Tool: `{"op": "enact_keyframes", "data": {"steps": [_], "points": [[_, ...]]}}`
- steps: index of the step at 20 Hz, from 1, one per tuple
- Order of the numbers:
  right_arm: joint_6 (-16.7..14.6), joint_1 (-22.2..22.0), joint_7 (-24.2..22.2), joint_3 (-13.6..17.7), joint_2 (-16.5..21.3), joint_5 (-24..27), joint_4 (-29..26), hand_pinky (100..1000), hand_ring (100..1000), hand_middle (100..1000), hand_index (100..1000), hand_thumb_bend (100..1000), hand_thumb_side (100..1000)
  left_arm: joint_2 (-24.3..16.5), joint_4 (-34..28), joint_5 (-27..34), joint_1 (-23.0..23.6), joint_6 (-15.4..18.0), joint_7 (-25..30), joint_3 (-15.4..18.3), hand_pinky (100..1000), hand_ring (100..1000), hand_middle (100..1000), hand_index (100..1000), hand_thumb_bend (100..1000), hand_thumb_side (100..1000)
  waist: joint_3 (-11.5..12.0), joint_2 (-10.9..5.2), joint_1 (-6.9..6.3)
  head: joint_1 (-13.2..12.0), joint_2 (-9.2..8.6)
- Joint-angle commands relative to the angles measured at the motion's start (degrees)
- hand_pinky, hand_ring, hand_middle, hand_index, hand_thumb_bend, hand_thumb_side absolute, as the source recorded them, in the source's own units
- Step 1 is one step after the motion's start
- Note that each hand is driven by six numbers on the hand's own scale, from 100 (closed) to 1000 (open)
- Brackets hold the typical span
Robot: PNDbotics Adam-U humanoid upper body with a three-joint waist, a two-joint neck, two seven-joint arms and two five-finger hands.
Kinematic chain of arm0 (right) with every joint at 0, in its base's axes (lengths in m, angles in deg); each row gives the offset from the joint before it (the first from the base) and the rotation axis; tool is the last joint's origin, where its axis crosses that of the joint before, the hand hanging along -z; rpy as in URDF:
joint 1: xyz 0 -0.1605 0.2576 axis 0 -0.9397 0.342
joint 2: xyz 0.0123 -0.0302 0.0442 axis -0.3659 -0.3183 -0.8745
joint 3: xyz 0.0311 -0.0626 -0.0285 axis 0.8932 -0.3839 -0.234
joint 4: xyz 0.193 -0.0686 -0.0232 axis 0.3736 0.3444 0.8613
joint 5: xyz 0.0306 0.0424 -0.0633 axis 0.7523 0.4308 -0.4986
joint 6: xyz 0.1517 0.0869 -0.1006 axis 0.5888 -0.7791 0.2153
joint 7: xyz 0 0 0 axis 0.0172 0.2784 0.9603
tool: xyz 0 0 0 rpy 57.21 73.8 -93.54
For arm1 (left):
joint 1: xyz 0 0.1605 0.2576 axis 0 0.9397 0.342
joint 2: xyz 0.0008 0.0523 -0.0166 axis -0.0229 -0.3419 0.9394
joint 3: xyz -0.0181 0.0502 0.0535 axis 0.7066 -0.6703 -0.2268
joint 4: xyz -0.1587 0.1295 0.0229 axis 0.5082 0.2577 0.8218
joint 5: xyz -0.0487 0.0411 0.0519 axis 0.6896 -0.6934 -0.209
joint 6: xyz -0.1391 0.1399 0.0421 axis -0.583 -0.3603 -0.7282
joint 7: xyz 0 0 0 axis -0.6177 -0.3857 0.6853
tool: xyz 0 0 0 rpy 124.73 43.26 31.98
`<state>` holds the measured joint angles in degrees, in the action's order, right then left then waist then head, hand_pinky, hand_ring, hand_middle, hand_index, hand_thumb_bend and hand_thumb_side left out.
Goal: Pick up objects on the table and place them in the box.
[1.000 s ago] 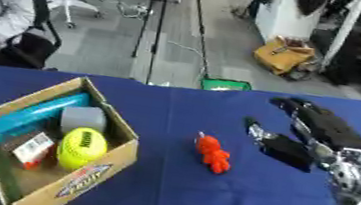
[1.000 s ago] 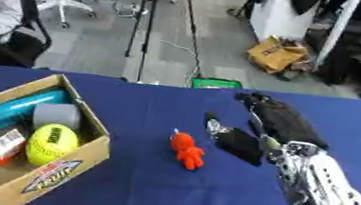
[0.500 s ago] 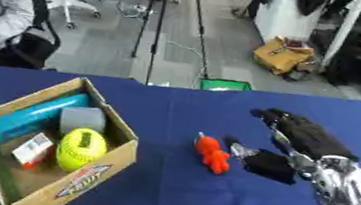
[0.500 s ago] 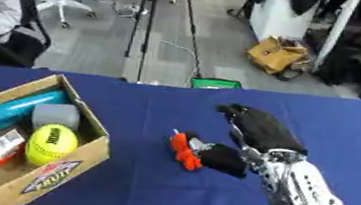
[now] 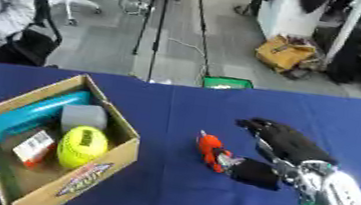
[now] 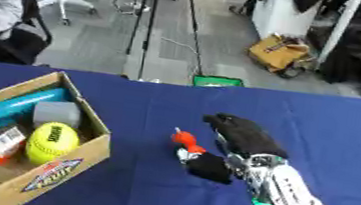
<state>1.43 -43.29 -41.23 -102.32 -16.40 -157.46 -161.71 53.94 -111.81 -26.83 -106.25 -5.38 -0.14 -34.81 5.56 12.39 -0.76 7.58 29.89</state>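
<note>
Your right hand (image 5: pixel 287 152) has its thumb against the small orange toy (image 5: pixel 210 150), fingers curled above, not gripping. The toy lies mid-table, right of the open cardboard box (image 5: pixel 115 153). Close off-centre and it squirts left.

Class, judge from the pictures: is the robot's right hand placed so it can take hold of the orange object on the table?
Probably yes. The right hand is right beside the orange object, thumb at it, with bare blue table around and nothing between.

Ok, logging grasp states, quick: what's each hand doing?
Left hand: not in view.
Right hand: at the orange toy; open, not gripping it.
</note>
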Motion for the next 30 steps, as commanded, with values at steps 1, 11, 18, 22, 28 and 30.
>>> {"op": "enact_keyframes", "data": {"steps": [1, 11, 18, 22, 28, 30], "points": [[3.49, 1.21, -4.04, -0.64, 0.57, 0.08, 0.42, 1000, 977, 917, 1000, 391, 922, -0.63, -0.85, 0.17, -0.62, 0.05, 0.40, -0.23, 880, 804, 876, 821, 100, 833, 0.28, -0.65, -0.08, 0.15, -0.51], [3.78, 2.70, -4.04, -2.23, 1.50, -0.39, 4.25, 1000, 984, 916, 1000, 389, 921, -0.46, -0.85, 0.45, -0.72, 0.28, 0.81, -0.62, 879, 804, 876, 821, 100, 830, 1.15, -0.36, -0.31, 1.21, -1.26], [4.79, 3.45, -4.04, -1.96, 1.68, -0.86, 6.10, 1000, 985, 915, 1000, 375, 919, -0.30, -0.85, 0.57, -0.85, 0.43, 1.00, -0.82, 878, 805, 876, 821, 100, 820, 1.55, 0.00, -0.57, 2.14, -1.70], [5.30, 3.67, -3.89, -1.53, 1.79, -1.49, 6.39, 1000, 983, 911, 1000, 392, 924, -0.28, -0.85, 0.52, -0.94, 0.49, 1.05, -0.85, 878, 805, 876, 821, 100, 826, 1.52, 0.26, -0.73, 2.49, -1.88], [6.41, 3.83, -3.39, -1.06, 1.37, -2.79, 7.12, 1000, 985, 904, 1000, 394, 920, -0.27, -0.85, 0.20, -1.12, 0.59, 1.11, -0.94, 877, 805, 876, 821, 100, 825, 1.40, 0.41, -0.86, 2.88, -2.23], [6.67, 3.88, -3.40, -0.94, 1.36, -3.27, 7.50, 1000, 989, 904, 1000, 394, 913, -0.24, -0.85, 0.19, -1.14, 0.61, 1.13, -0.97, 877, 805, 876, 821, 100, 825, 1.37, 0.47, -0.93, 2.95, -2.46]]}}
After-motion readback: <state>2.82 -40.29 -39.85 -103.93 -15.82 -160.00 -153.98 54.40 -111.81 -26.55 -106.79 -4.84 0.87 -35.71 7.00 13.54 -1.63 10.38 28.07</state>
